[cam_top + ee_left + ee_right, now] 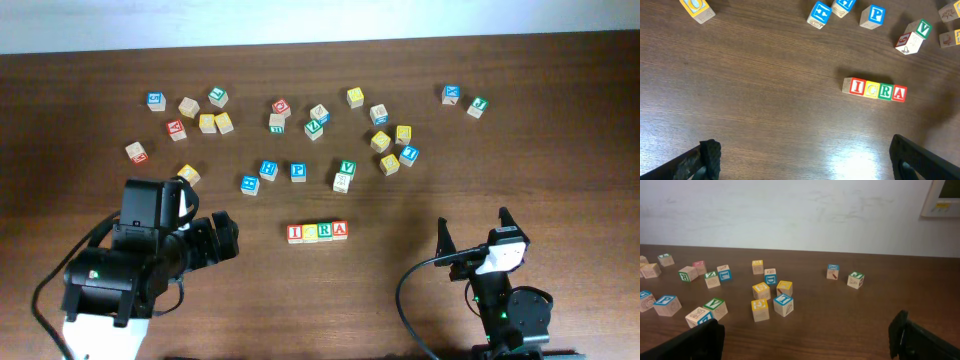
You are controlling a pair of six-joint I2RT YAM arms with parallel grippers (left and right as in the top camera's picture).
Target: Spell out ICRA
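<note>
Four letter blocks stand touching in a row [318, 232] at the table's middle front, reading I, C, R, A. The row also shows in the left wrist view [874, 90]. My left gripper [224, 238] is open and empty, to the left of the row and apart from it; its fingers show at the bottom of the left wrist view [802, 160]. My right gripper [472, 234] is open and empty at the front right, well clear of the row; its fingers frame bare table in the right wrist view [805, 340].
Several loose letter blocks lie scattered across the far half of the table [300, 130], among them a blue P block [298, 171], a green V block [347, 166] and a pair at the far right [464, 100]. A white wall [800, 215] stands behind.
</note>
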